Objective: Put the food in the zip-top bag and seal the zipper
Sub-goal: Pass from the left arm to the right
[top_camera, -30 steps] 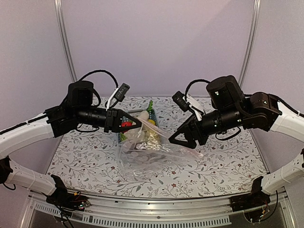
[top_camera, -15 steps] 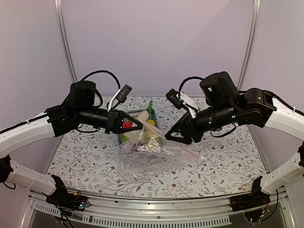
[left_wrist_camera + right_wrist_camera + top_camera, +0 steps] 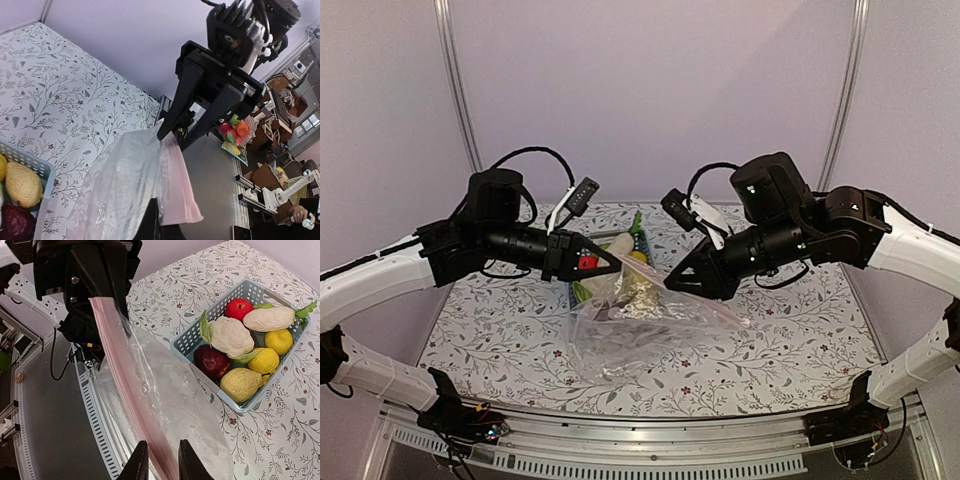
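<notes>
Several toy foods (image 3: pixel 231 336) in blue basket (image 3: pixel 186 343), bag (image 3: pixel 165 390) held up

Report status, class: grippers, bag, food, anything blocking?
Left gripper shut on zip-top bag mouth. Right gripper open, straddling the zipper. Food in blue basket, bag empty. Nothing blocking.

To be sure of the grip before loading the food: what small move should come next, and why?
Probably close the right gripper fully: its fingers straddle the zipper with a gap, while the left gripper holds its other end.
</notes>
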Robot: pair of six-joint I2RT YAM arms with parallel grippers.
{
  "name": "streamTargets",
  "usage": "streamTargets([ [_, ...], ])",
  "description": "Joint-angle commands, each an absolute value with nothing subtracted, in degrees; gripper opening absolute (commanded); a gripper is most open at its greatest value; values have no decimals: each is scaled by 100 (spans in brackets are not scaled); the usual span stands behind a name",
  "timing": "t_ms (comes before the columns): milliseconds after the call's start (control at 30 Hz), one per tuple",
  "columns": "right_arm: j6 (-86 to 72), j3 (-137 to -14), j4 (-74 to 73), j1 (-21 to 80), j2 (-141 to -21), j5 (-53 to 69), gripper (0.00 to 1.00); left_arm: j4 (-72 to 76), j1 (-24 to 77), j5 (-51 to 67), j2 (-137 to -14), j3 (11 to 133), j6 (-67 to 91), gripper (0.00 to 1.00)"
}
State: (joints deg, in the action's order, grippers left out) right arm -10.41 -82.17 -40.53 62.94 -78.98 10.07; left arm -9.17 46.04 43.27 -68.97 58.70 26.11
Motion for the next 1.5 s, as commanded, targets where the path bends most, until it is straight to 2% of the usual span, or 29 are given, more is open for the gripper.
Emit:
streamTargets([
  [0, -1040, -8238, -3890, 6309, -7980, 895, 18, -1035, 4703, 4386, -6962, 6010, 2505, 0],
  [233, -1054, -8183, -3817, 6303, -8007, 792, 11, -1072, 4711, 4443, -6957, 6021, 2491, 0],
  [367, -1069, -8178, -3801, 6310, -7995, 797, 2, -1089, 4724, 4355, -6944, 6028, 2496, 0],
  [433, -1103, -8161, -3799, 6308, -7961, 707, 0, -1087, 4744, 4192, -6944, 6041, 2497, 0],
  [500, -1149, -8129, -3836, 6310, -7855, 460, 0, -1090, 4754, 3941, -6946, 6047, 2484, 21],
  [533, -1180, -8103, -3865, 6300, -7793, 291, 0, -1084, 4759, 3771, -6933, 6036, 2454, 46],
  [567, -1198, -8085, -3924, 6296, -7743, 130, 0, -1079, 4772, 3530, -6922, 6024, 2428, 61],
  [667, -1268, -8019, -4222, 6242, -7483, -548, 0, -1047, 4781, 2895, -6853, 5954, 2390, 83],
  [733, -1353, -8007, -4595, 6183, -7286, -985, 0, -1079, 4781, 2342, -6761, 5929, 2368, 89],
  [900, -1460, -8292, -5572, 5987, -6726, -2147, 0, -1125, 4783, 1226, -6409, 5859, 2326, 92],
  [1167, -1578, -9102, -6829, 5963, -6372, -3704, 0, -958, 4807, 1234, -6377, 5771, 2515, 91],
  [1333, -1571, -9345, -6899, 5964, -6404, -3746, 0, -925, 4870, 1248, -6458, 5748, 2676, 90],
  [1467, -1699, -8721, -6201, 5960, -6528, -3219, 0, -763, 5002, 1184, -6519, 5739, 2895, 90],
])
